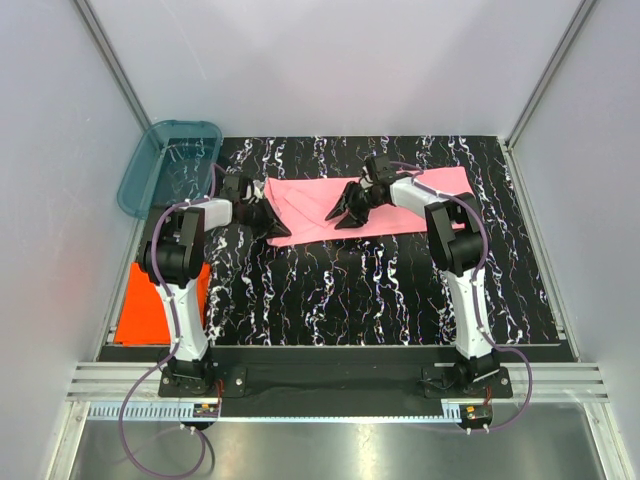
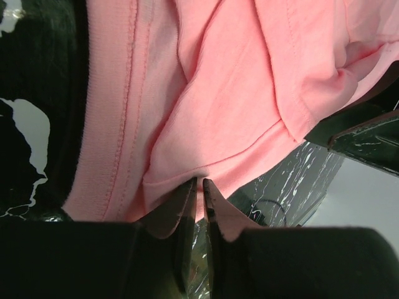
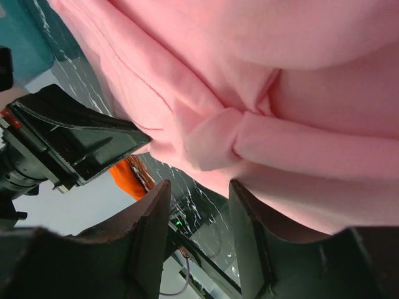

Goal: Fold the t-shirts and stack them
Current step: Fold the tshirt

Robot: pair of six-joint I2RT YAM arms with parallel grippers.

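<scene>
The light pink t-shirt lies spread across the back of the black marbled table, with a folded flap at its left end. My left gripper is at the shirt's left edge. In the left wrist view the left gripper is shut on the pink hem. My right gripper hovers over the middle of the shirt. In the right wrist view the right gripper is open and empty just off bunched pink cloth. The orange-red t-shirt lies flat at the table's front left corner.
A teal see-through tub stands at the back left corner, just beyond the left arm. The black marbled tabletop shows bare in front of the pink shirt. Grey walls and metal posts close in both sides.
</scene>
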